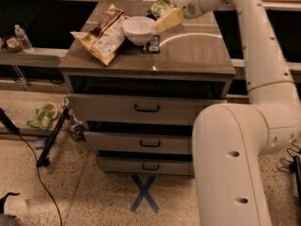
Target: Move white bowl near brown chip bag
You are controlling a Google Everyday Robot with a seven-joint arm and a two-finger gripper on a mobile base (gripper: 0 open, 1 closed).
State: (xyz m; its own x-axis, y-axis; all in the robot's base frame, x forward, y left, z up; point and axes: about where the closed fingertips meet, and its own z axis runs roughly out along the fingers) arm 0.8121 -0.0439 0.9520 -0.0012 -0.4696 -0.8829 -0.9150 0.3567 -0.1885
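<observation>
The white bowl (139,29) stands upright on the cabinet top (193,53), its left side touching the brown chip bag (106,32), which lies flat at the top's left part. My gripper (165,20) reaches in from the upper right. Its yellowish tip is at the bowl's right rim, slightly above the top. The arm (244,41) runs down the right side of the view.
A green bag (160,5) lies behind the bowl under my wrist. A small dark blue wrapper (154,43) lies just right in front of the bowl. Below are three drawers (146,108). A water bottle (21,36) stands on a shelf at left.
</observation>
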